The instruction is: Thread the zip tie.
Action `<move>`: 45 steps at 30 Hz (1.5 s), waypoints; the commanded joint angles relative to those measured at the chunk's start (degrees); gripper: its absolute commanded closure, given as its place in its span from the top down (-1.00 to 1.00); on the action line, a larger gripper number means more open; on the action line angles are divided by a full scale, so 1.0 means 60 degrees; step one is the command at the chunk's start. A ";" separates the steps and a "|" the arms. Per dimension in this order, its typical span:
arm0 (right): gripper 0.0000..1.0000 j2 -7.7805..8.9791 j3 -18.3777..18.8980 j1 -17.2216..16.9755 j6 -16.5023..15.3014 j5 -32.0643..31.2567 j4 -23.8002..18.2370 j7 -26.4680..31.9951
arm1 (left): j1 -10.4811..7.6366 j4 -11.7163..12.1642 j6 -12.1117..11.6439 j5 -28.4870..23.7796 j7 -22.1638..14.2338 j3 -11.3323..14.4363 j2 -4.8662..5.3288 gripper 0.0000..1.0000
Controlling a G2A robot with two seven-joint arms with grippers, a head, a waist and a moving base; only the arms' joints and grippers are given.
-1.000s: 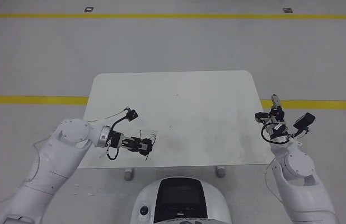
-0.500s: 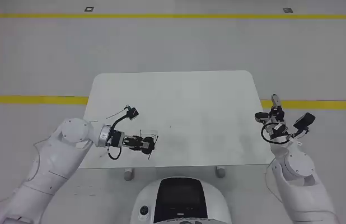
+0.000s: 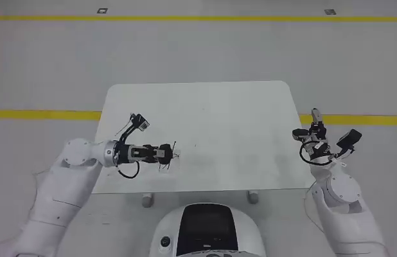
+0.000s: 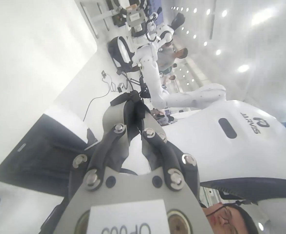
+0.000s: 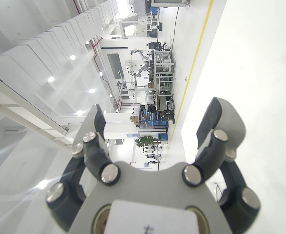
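Left tool [image 3: 167,154] grasping the zip tie [image 3: 174,148] over the white desk [image 3: 205,109], right tool [image 3: 312,127] released off to the side.
From the top view, the left arm stretches low across the near-left part of the desk, and the thin black zip tie sticks out from the tip of its tool as a fine dark strand. In the left wrist view, the left tool [image 4: 133,103] has its fingers pressed together on the black zip tie [image 4: 118,101], whose strap pokes out to one side of the fingertips. The right tool [image 5: 155,118] hangs just beyond the desk's right edge, well apart from the left one, its two fingers spread wide with nothing between them.
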 commanded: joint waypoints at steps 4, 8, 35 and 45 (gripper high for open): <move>1.00 0.0000 0.0000 0.0000 0.0000 0.0000 0.0000 0.0000 | 0.0317 0.0013 0.0000 -0.0204 -0.0001 -0.0524 -0.0241 -1.00; 1.00 0.0000 0.0000 0.0000 0.0000 0.0000 0.0000 0.0000 | 0.0536 0.0146 0.0000 -0.0913 -0.0001 -0.0834 -0.0402 -1.00; 1.00 0.0000 0.0000 0.0000 0.0000 0.0000 0.0000 0.0000 | 0.0461 0.0061 0.0000 -0.1074 -0.0001 -0.0537 -0.0138 -1.00; 1.00 0.0000 0.0000 0.0000 0.0000 0.0000 0.0000 0.0000 | 0.0543 -0.0774 0.0000 0.1763 0.1051 -0.0755 -0.0224 -1.00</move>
